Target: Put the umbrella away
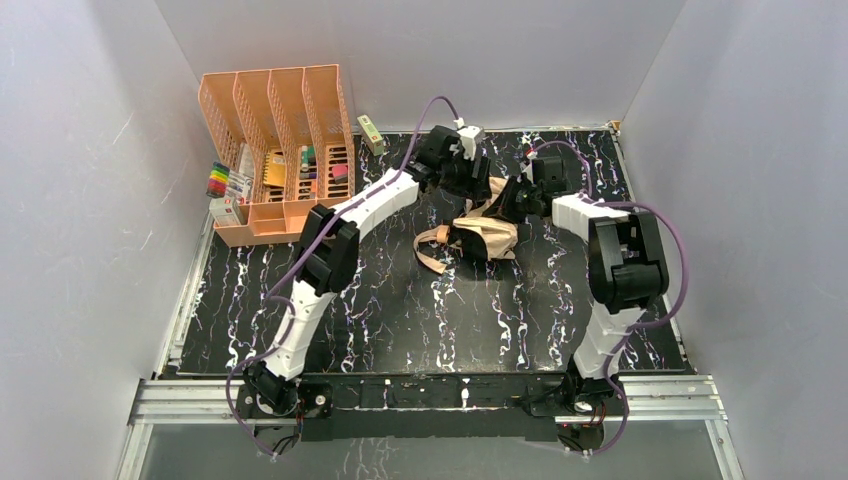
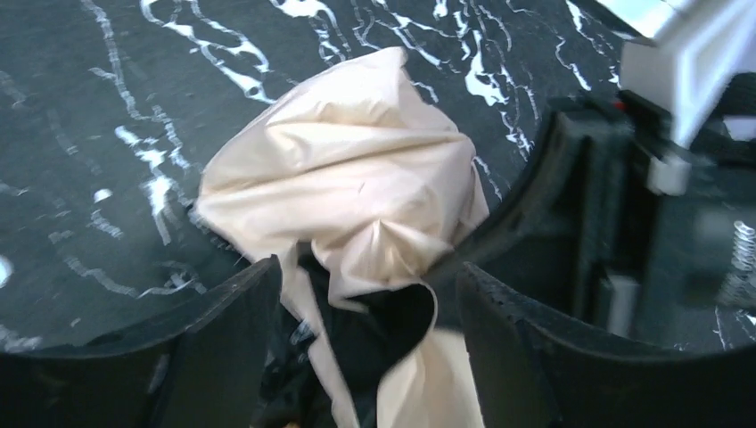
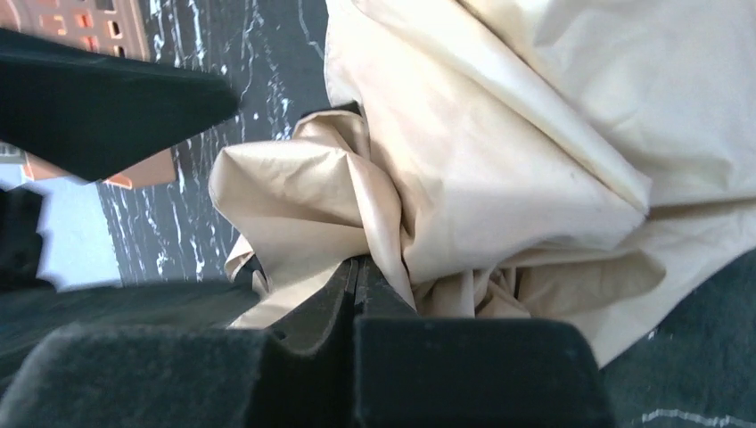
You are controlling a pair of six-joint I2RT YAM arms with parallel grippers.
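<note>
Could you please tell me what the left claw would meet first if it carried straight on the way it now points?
The left claw would meet the umbrella first; its bunched fabric lies directly ahead, some of it between the open fingers.

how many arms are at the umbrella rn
2. The left arm reaches in from the left, jaws open around the umbrella; the right arm comes from the right, jaws shut on a fold.

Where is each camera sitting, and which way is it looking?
Top: high behind the left arm and right arm, looking down on the table and umbrella; both arms show.
Left wrist: on the left arm, facing down at the umbrella; left pincer open around cloth.
Right wrist: on the right arm, close against the cloth; right pincer shut on it.
Shared: all three see the umbrella.
</note>
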